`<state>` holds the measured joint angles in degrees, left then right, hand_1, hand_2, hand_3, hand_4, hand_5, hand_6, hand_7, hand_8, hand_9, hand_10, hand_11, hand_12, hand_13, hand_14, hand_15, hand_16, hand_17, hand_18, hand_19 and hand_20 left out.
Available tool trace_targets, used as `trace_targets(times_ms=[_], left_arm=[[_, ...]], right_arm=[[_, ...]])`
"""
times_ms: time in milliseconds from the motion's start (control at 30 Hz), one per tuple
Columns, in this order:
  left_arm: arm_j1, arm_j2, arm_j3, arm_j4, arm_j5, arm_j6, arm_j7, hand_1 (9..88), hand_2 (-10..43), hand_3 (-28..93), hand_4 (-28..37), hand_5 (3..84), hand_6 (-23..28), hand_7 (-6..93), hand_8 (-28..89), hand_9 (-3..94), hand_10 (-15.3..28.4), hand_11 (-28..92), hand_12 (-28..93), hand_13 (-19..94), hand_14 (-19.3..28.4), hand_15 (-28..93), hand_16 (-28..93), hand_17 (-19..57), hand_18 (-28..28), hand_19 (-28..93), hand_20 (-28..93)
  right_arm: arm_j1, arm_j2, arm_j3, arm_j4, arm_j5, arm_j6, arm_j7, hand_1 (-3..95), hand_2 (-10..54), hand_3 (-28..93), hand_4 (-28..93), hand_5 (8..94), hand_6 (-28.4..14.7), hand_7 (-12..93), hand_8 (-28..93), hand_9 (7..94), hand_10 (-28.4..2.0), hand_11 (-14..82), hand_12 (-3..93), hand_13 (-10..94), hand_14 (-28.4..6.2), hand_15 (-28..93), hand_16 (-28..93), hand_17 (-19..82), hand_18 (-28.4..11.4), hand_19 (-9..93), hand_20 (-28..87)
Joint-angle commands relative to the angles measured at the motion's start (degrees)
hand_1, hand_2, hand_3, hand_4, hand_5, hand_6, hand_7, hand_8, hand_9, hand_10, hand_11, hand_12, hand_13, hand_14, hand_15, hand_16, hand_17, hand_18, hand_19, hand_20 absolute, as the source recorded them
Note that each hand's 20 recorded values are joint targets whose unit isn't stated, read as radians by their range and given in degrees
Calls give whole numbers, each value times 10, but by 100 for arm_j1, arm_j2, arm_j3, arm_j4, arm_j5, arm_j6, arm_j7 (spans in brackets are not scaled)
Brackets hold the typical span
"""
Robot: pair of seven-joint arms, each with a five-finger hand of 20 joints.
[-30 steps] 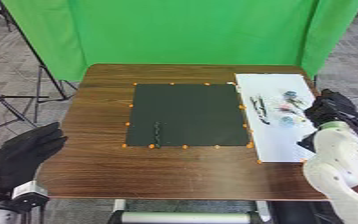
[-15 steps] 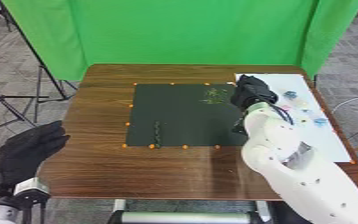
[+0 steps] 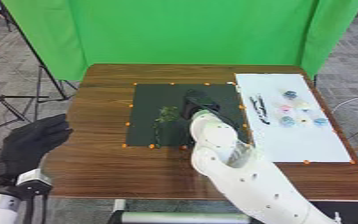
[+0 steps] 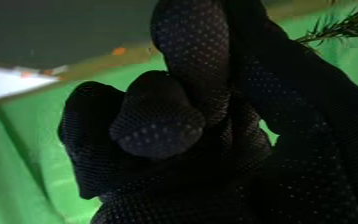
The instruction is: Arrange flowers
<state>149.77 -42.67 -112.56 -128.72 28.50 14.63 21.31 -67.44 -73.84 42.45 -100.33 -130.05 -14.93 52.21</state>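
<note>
"What's in your right hand (image 3: 196, 104)?"

"A green sprig (image 3: 167, 114). I have it pinched between my thumb and fingers, above the black mat (image 3: 149, 95), near the middle of the head view."

"And your left hand (image 3: 26, 145)?"

"Empty, fingers nearly closed, at the left of the frame."

"Where are the flowers (image 3: 287, 121)?"

"On the white sheet (image 3: 291, 145), right side of the frame. A dark twig (image 3: 157, 134) lies on the mat, left of my right hand."

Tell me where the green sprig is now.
In the head view, the green sprig is over the black mat, left of the right hand, just beyond the dark stem.
</note>
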Motion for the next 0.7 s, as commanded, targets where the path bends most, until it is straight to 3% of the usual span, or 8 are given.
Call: trace_targets(times_ms=[33,233,367,700], left_arm=[[-456,75,223,118,118,-225,-177,275,49,820,-158,481,136,179,-99,391,219,325,97,251,284,609,-137,-98,238,590,94],[-214,7,78,64,91,-194,-90,275,48,820,-155,482,136,178,-98,391,220,325,95,251,284,610,-137,-98,237,589,93],[-148,-35,43,40,103,-188,-115,274,48,821,-153,482,136,177,-98,391,220,324,95,251,284,610,-136,-98,237,589,94],[7,-12,-29,-25,94,-121,-64,275,47,823,-153,484,136,179,-97,393,220,326,96,253,284,611,-136,-97,237,588,94]], right_arm=[[15,-279,-121,364,-21,-54,354,556,-84,745,-274,867,-63,195,167,937,-109,411,228,911,-58,653,261,727,-117,932,363],[-11,-210,-121,344,-43,-110,472,540,-81,740,-269,870,-62,196,159,936,-111,409,229,913,-57,651,259,730,-113,932,356],[-41,-185,-91,323,-29,-193,536,514,-82,731,-260,873,-62,198,150,937,-113,408,229,914,-59,649,259,734,-110,932,345],[-149,-205,-93,31,-28,-578,520,463,-80,733,-247,872,-58,200,129,937,-118,406,227,913,-66,649,257,738,-106,932,335]])
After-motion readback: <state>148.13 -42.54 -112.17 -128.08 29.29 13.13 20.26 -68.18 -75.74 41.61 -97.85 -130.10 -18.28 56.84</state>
